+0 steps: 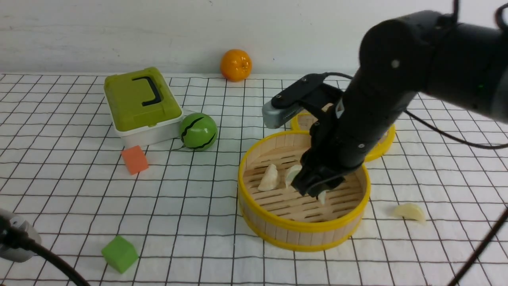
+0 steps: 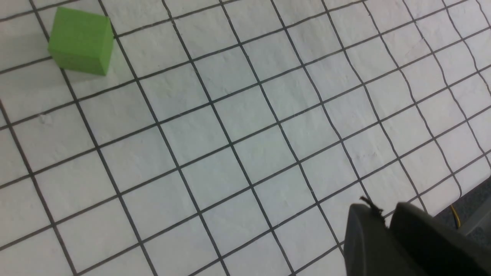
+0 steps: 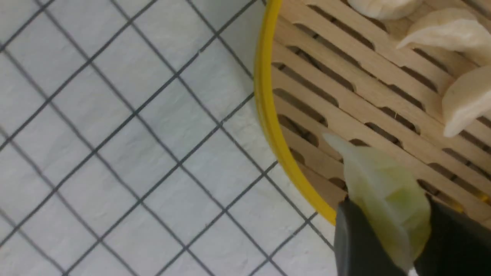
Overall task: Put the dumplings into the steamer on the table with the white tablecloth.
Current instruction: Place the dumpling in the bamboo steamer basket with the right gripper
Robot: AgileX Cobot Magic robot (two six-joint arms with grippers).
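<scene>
The steamer [image 1: 301,228] stands right of centre on the white tablecloth [image 1: 178,206] covering the table. Three cream dumplings [image 1: 270,177] [image 1: 293,174] lie on its slatted floor. My right gripper [image 1: 317,191] hangs above the basket near its front, shut on a pale yellow-green dumpling [image 3: 383,184]. The right wrist view shows that gripper [image 3: 387,218] over the yellow rim [image 3: 268,115], with cream dumplings [image 3: 448,32] [image 3: 464,99] farther in. Another dumpling [image 1: 409,211] lies on the cloth right of the steamer. My left gripper [image 2: 385,214] is slightly open and empty over bare cloth.
A flat woven disc [image 1: 383,145] lies behind the steamer. A green lidded box [image 1: 139,103], a green ball [image 1: 198,131] and an orange [image 1: 236,64] sit at the back left. An orange cube [image 1: 135,159] and a green cube [image 1: 119,253] [image 2: 81,41] lie nearer.
</scene>
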